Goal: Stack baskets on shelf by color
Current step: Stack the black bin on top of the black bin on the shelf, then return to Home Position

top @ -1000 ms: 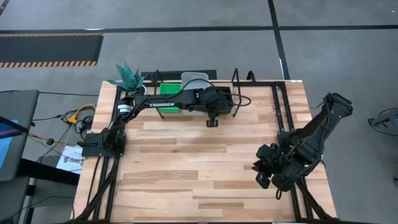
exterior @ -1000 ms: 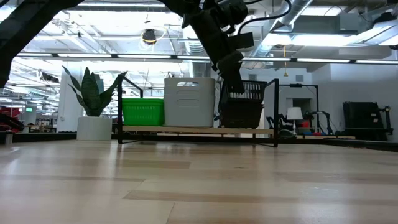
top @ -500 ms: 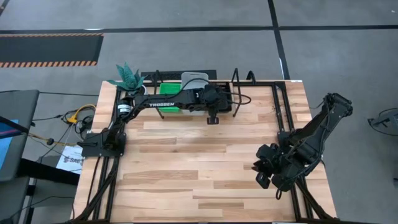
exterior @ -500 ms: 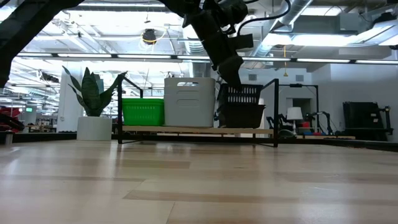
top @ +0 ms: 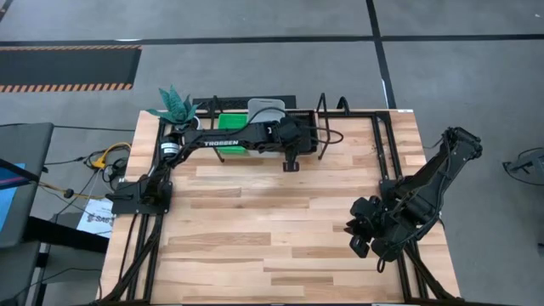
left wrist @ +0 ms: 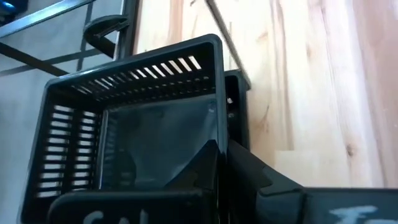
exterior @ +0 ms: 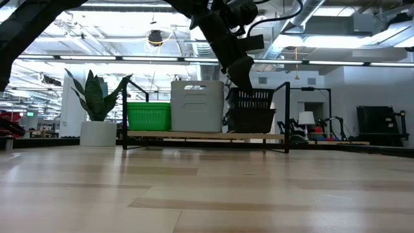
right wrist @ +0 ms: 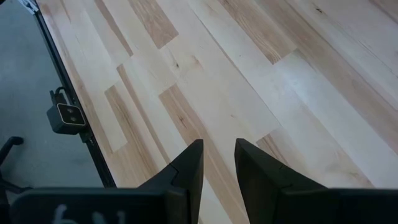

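Potted plant (exterior: 97,110) at table's (top: 255,221) far-left corner

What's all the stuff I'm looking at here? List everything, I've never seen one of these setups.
table: one, light wood, under everything
shelf: one, wooden board on black wire frame, at the table's far edge
green baskets: one stack, number unclear, bright green, shelf end nearest the plant
white baskets: one stack, number unclear, translucent white, middle of the shelf
black baskets: one stack, at least two, black mesh, other end of the shelf
plant: one, green leaves in a white pot, beside the shelf's green end
left gripper: one, dark, fingers shut, at the top black basket's rim
right gripper: one, dark, open, waiting over bare table at the right
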Robot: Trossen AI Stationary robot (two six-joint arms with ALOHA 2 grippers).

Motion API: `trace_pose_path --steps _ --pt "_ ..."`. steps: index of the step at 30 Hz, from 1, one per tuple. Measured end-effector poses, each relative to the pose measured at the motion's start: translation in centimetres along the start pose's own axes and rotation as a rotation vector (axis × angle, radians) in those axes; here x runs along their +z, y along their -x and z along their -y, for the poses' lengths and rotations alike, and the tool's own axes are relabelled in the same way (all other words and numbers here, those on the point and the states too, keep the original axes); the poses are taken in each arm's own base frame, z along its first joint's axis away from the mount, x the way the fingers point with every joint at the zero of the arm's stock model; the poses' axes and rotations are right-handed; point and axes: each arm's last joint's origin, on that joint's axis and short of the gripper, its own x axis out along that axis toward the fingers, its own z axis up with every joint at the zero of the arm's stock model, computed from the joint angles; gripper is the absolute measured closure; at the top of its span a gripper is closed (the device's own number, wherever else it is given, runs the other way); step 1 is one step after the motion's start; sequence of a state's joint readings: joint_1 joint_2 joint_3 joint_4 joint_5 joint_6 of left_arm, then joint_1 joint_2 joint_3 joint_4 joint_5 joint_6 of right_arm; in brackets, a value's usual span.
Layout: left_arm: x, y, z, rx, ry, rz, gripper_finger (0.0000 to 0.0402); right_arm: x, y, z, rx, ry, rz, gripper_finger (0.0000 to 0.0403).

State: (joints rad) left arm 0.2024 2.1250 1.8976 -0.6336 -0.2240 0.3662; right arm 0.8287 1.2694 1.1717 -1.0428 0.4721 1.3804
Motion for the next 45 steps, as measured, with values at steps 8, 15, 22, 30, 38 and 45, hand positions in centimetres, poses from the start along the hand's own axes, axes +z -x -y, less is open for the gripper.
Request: trace_pose_path --steps 8,15,22,30,38,45 --pt "-0.5 -0.7 0.4 -0.026 0.007 -0.013 0.0391 0.0 0.0 0.0 0.002 -0.007 0.001 0.0285" --pt "-0.4 -0.7 0.4 -0.040 0.028 0.002 0.0339 0.0 0.0 0.0 0.003 -0.009 0.001 0.0285" --pt "0.0 0.0 0.3 -0.060 0.051 0.000 0.0252 0.0 0.0 0.0 0.003 -0.008 0.001 0.0285" --pt "3.9 5.2 -1.4 -0.021 0.111 0.103 0.0192 0.7 0.5 0.0 0.019 -0.033 0.015 0.0285" --pt "7.7 13.6 -2.1 0.013 0.163 0.366 0.0189 5.0 6.3 -0.3 0.169 0.077 0.203 0.0285" --pt "6.9 22.5 -1.7 0.136 0.202 0.414 0.0189 7.6 12.7 1.1 0.318 0.321 0.305 0.0285"
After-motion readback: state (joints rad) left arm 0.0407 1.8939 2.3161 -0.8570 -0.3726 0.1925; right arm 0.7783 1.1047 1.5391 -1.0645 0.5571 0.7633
